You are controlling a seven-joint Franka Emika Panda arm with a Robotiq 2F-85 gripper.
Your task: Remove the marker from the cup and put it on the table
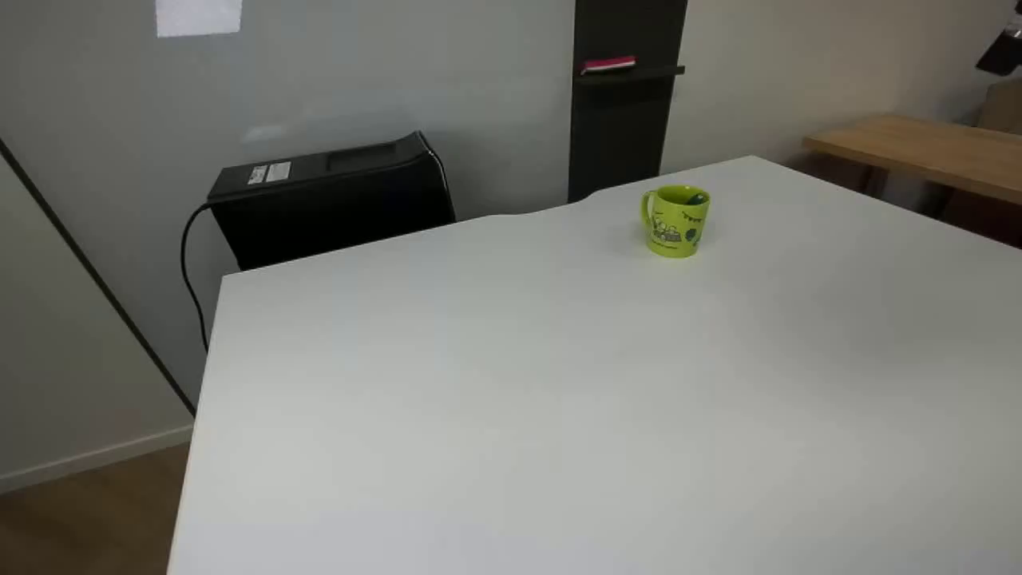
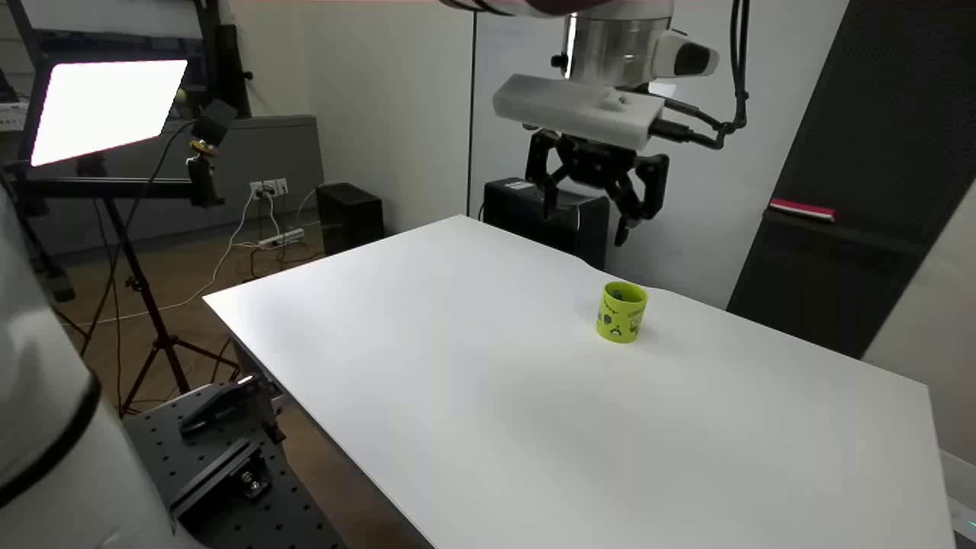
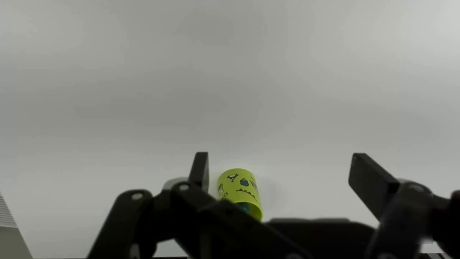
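Observation:
The lime-green cup (image 1: 671, 228) stands upright on the white table (image 1: 495, 399), near its far edge. It also shows in an exterior view (image 2: 621, 314) and in the wrist view (image 3: 237, 185), partly hidden behind a gripper finger. The dark marker (image 1: 696, 198) is in the cup, with only its end showing near the rim. Its end shows as a dark teal spot in the wrist view (image 3: 244, 206). My gripper (image 2: 585, 221) is open and empty, well above the table and the cup. In the wrist view the cup appears between the fingers (image 3: 282, 169), nearer the left one.
A black box-shaped device (image 1: 331, 196) stands beyond the table edge. A dark panel (image 2: 862, 191) with a small red and white item on its ledge stands behind the table. A light brown wooden table (image 1: 926, 152) is at the far right. A lamp tripod (image 2: 145, 297) stands beside the table.

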